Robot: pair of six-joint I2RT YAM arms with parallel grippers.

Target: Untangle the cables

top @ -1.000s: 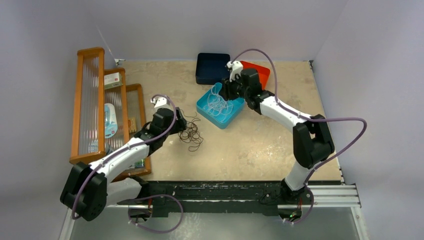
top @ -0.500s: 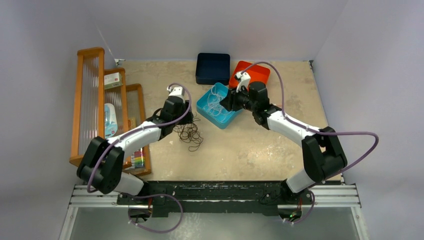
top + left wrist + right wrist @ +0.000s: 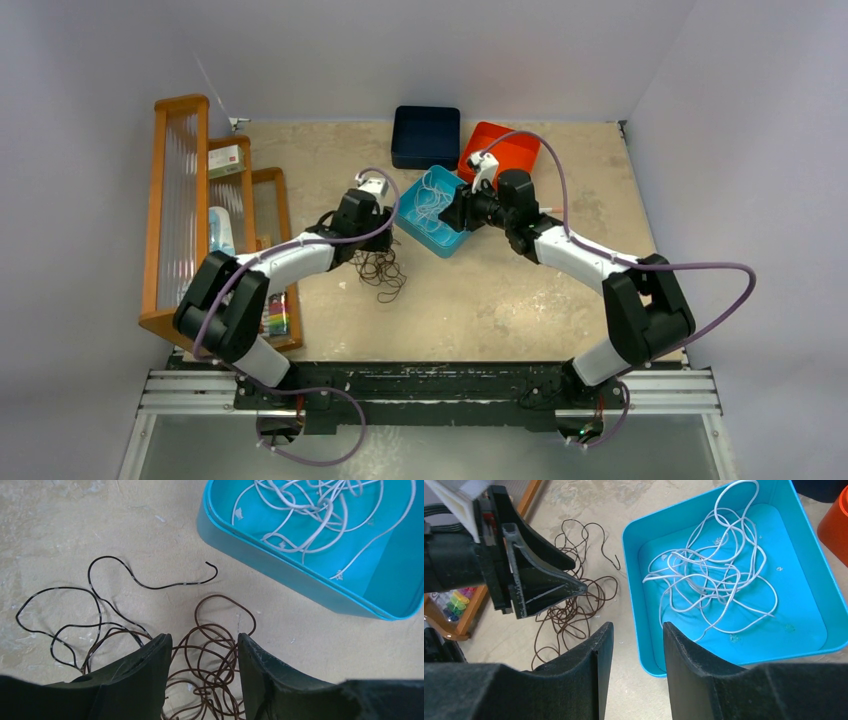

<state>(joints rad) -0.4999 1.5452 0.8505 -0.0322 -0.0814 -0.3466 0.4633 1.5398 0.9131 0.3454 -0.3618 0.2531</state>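
Cables of thin dark wire point(image 3: 212, 677) lie heaped on the beige table point(image 3: 75, 530), the white ones point(image 3: 709, 575) in the shallow turquoise plastic tray point(image 3: 631, 580). My left claw point(image 3: 205, 642) has swung over the heap, half-open, narrowing, empty; my right claw point(image 3: 638, 630), part-open, empty, has backed off. Dark tangle next, I judge.

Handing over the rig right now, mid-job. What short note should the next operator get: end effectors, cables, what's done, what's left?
Left end effector: open, low over the brown cables on the table. Strands lie between its fingers, nothing clamped.
Right end effector: open, empty, over the edge of the blue tray.
Cables: the white cables lie looped inside the tray. The brown tangle and a black cable lie on the table beside it, overlapping.
Done: white is apart from the dark ones.
Left: separate black from brown and loosen the brown tangle.
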